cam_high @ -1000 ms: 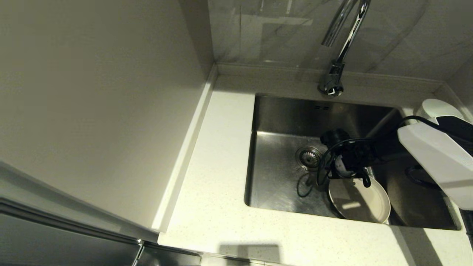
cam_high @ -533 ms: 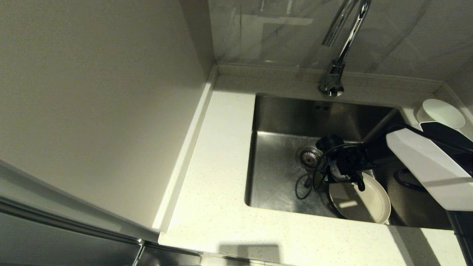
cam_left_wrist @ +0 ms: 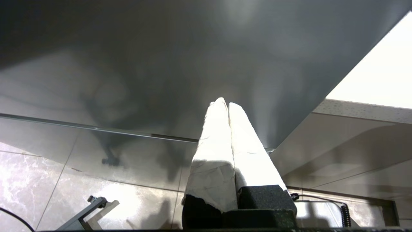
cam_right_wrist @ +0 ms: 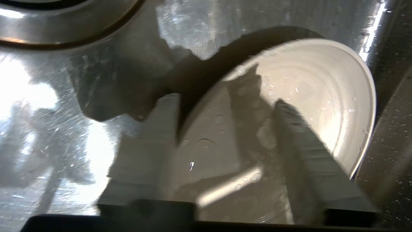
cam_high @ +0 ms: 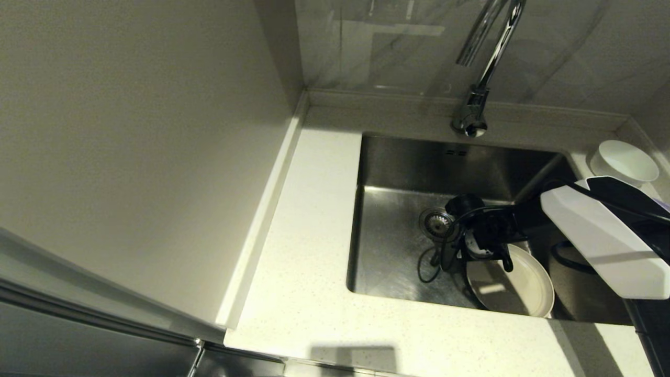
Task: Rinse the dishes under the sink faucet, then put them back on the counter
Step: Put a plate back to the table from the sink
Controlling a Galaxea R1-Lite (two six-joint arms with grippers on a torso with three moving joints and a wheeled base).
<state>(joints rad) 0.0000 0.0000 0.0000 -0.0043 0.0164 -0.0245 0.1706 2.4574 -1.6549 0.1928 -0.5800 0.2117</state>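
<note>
Right gripper (cam_right_wrist: 225, 135) straddling the round cream plate's (cam_high: 515, 283) rim, fingers spread apart.
The plate lies in the square steel sink (cam_high: 398, 251); a smaller white bowl (cam_high: 624, 161) sits on the speckled counter (cam_high: 309, 293) beyond; left gripper (cam_left_wrist: 228, 106) pressed together, parked.

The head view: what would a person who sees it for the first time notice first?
First, the right gripper reaching down into the steel sink, its fingers open astride the rim of a cream plate that lies in the sink's near right part; water drops show on the plate. Next, the chrome faucet rising behind the sink, and a small white bowl standing on the counter at the far right.
</note>
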